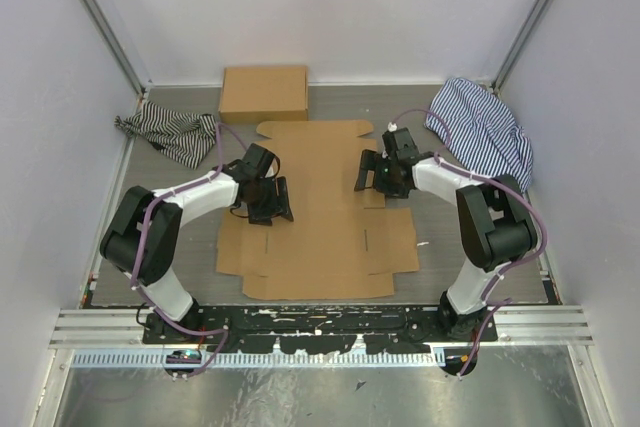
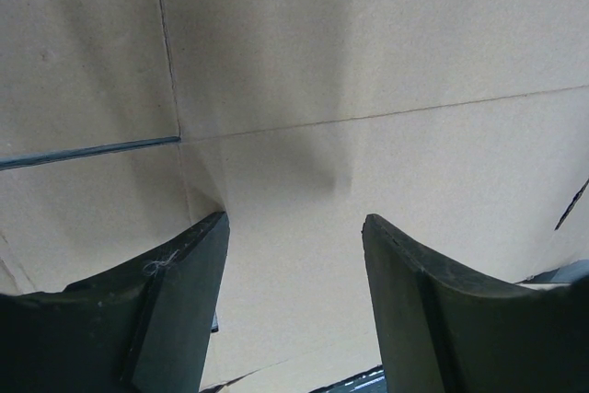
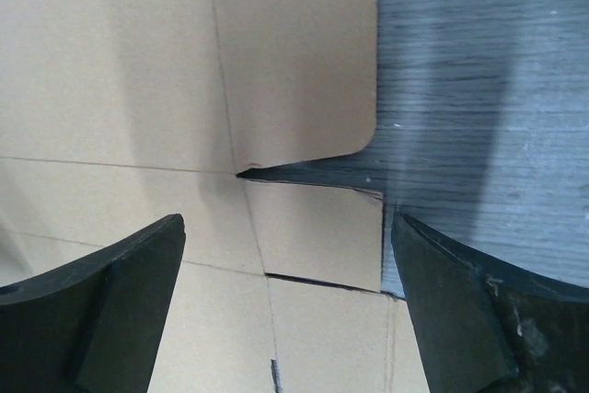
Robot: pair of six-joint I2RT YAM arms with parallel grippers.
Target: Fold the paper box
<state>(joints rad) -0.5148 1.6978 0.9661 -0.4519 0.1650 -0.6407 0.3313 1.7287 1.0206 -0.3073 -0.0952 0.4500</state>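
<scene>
The paper box (image 1: 320, 222) lies as a flat, unfolded die-cut sheet at the middle of the table (image 1: 450, 247), between the two arms, with all panels and flaps down on the surface. Crease lines and cut slits show across it. On its right edge, the right wrist view shows a rounded flap (image 3: 304, 62) with a narrow slit beneath it, where the sheet meets the bare grey wood-grain surface. The left gripper (image 1: 270, 202) sits low over the sheet's left portion; its fingers are spread apart with nothing between them, only plain cardboard below. Whether the fingertips touch the sheet cannot be told. The right gripper (image 1: 372, 175) sits over the sheet's right edge, fingers spread wide and likewise grasping nothing, one over cardboard and the other over the table. A closed cardboard box (image 1: 264, 93) stands at the far edge, just beyond the sheet's far left corner. A black-and-white striped cloth (image 1: 170, 132) lies crumpled at far left; a blue-and-white striped cloth (image 1: 485, 132) lies at far right, both apart from the sheet.
</scene>
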